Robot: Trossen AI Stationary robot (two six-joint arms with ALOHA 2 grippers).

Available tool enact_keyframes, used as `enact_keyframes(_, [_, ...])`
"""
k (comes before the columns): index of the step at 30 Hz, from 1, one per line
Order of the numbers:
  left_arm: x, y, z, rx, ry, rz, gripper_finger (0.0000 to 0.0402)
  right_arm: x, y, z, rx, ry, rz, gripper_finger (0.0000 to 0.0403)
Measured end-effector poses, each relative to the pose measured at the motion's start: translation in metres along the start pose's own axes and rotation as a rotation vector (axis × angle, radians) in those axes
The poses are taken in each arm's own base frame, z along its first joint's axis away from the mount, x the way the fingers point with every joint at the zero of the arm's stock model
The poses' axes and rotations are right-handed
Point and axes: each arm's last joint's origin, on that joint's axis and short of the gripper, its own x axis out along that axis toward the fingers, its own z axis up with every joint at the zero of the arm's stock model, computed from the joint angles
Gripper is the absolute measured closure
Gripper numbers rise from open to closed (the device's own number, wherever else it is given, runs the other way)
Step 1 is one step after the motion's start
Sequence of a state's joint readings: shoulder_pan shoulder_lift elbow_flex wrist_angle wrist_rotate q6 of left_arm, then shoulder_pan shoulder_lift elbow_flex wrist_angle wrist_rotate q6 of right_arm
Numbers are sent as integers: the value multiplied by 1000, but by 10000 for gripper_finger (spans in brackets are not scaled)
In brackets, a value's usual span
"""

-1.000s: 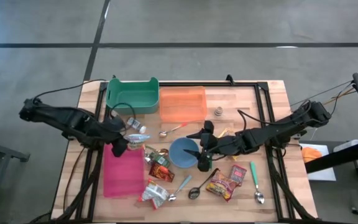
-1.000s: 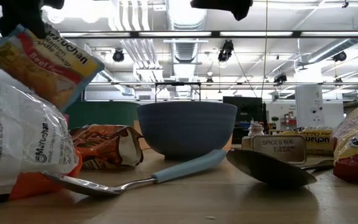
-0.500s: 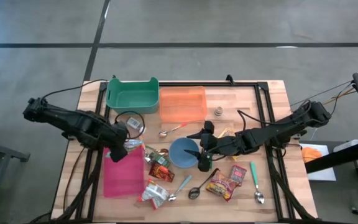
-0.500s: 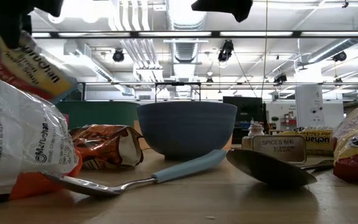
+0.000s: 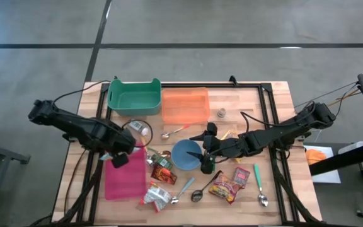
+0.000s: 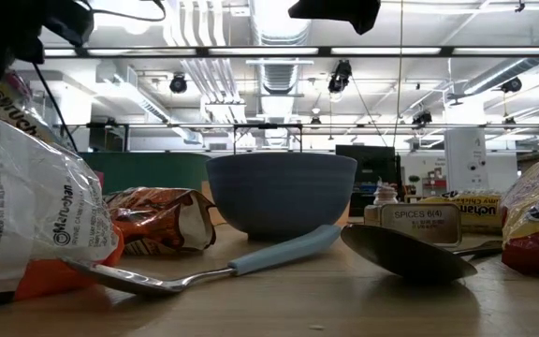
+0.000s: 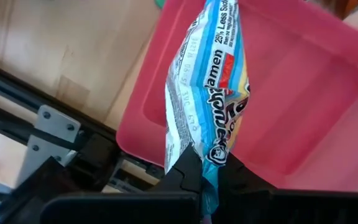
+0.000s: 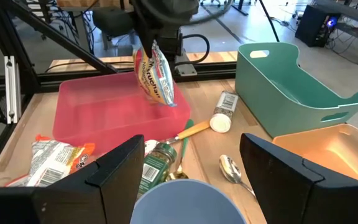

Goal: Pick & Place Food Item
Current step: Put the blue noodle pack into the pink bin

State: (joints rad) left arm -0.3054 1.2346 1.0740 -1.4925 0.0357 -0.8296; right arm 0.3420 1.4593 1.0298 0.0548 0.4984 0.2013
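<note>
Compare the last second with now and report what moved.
The left hand, shut on the ramen packet, carried it from beside the pink bin's far edge to above the pink bin. No release. The right hand stayed open above the blue bowl; the items on the table did not move.

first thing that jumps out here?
The left tool holds a ramen packet hanging over the pink bin at the table's left front. The right tool hovers open above the blue bowl mid-table, amid scattered spoons and packets.
</note>
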Motion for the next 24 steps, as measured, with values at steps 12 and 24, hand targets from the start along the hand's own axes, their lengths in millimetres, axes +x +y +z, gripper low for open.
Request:
enact_keyframes(12, [-1,-16,18,18,-178,-41,401,1,-1,-1,-4,3,-3,140])
enact_keyframes(24, [-15,-14,1,-11,-323,-45,401,1,-1,-2,-5,12,-3,140])
